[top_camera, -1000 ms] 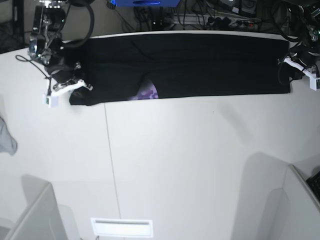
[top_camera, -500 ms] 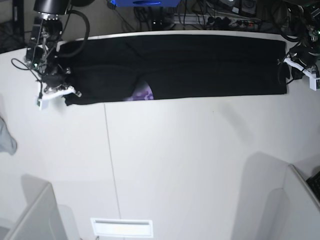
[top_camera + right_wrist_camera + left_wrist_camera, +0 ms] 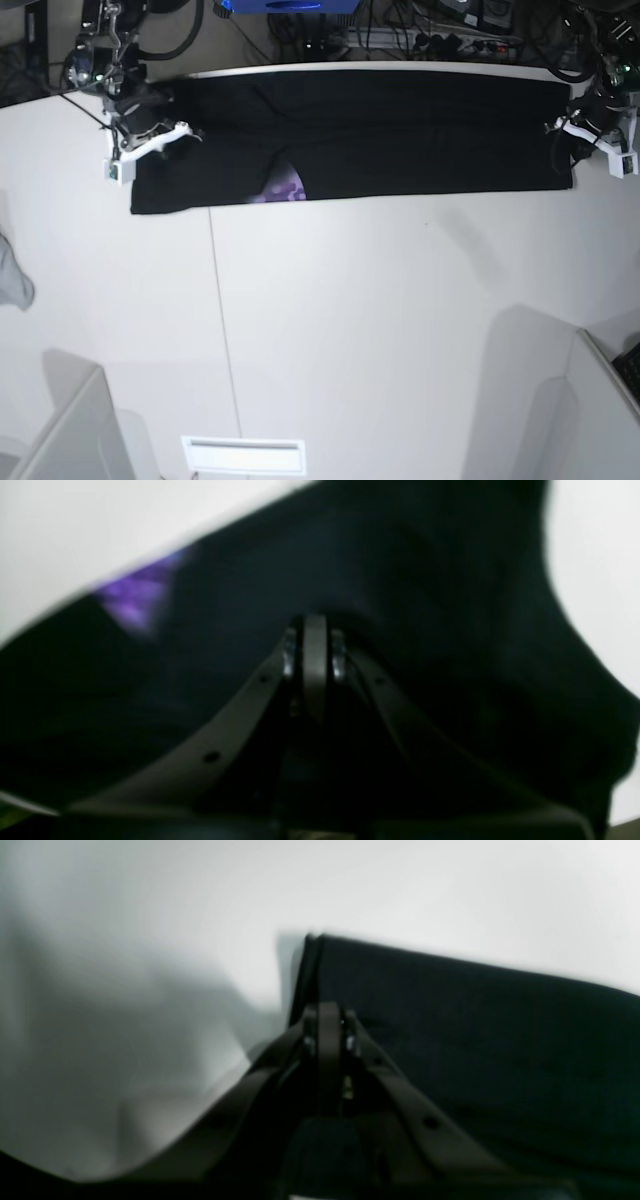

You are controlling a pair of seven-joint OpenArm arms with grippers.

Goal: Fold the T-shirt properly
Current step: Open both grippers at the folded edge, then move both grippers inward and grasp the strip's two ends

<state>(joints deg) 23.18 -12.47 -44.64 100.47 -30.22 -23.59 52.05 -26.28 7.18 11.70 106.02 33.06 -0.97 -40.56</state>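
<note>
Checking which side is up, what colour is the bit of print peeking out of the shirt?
Purple, on the black T-shirt; clearest in the base view.

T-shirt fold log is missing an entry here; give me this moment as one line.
stage: shirt folded into long band | T-shirt: flat along table's far edge | left gripper: shut at one end | right gripper: shut at other end

Dark arms, white pincer (image 3: 150,148) brackets, black looping cables, screws

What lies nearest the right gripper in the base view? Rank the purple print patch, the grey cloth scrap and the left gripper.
From the right gripper:
1. Purple print patch, mid-shirt on the T-shirt.
2. Left gripper, far opposite end.
3. Grey cloth scrap, table's left edge.
</note>
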